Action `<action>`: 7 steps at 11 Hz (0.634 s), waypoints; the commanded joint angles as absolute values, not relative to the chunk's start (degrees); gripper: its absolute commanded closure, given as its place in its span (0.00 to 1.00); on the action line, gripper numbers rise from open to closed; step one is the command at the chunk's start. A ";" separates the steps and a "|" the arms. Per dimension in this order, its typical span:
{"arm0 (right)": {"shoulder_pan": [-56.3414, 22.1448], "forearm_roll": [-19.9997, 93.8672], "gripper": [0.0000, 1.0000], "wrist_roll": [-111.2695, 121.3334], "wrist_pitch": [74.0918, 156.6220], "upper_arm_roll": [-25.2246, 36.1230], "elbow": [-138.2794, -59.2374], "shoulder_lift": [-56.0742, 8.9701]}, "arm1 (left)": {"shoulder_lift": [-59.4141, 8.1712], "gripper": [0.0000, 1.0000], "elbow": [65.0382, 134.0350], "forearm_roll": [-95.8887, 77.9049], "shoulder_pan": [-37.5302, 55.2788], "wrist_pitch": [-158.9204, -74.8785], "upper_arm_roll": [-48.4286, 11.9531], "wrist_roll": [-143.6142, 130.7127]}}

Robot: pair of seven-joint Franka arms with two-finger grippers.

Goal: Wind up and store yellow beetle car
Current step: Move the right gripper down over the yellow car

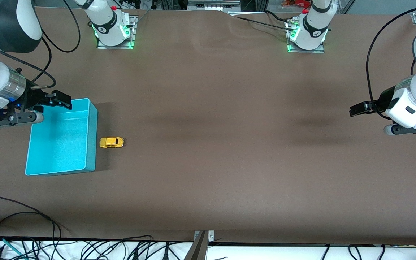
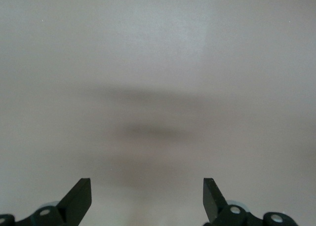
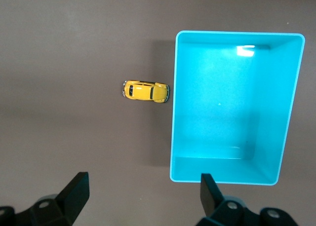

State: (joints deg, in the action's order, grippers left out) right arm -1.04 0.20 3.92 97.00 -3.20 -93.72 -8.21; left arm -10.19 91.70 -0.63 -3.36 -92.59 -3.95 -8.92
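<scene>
The yellow beetle car [image 1: 111, 142] [image 3: 145, 91] stands on its wheels on the brown table, close beside the long wall of the turquoise bin [image 1: 93, 137] [image 3: 173, 137] but apart from it. Nothing lies in the bin. My right gripper [image 1: 65, 102] [image 3: 143, 186] hangs open and holds nothing, in the air over the bin's end toward the robots' bases. My left gripper [image 1: 354, 109] [image 2: 147, 189] waits open and holds nothing, over bare table at the left arm's end.
Brown table top [image 1: 229, 144] stretches between the car and the left gripper. Two arm bases [image 1: 114, 32] [image 1: 307, 36] stand along the table's edge by the robots. Loose cables [image 1: 49, 242] lie past the table's edge nearest the front camera.
</scene>
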 commanded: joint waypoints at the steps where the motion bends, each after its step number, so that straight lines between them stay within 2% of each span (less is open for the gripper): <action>1: -3.49 -0.87 0.00 7.65 96.33 -3.95 -92.81 -9.84 | -8.61 0.00 93.17 -1.23 -3.87 -93.69 -3.87 -2.49; 5: -5.79 -1.23 0.00 8.25 100.35 -4.13 -92.81 -13.61 | -8.61 0.00 92.29 -1.23 -3.87 -93.69 -3.78 -0.09; 7: -5.97 -0.71 0.00 18.56 102.30 -4.22 -92.64 -17.03 | -8.70 0.00 92.20 -1.23 -3.78 -93.69 -3.78 -0.09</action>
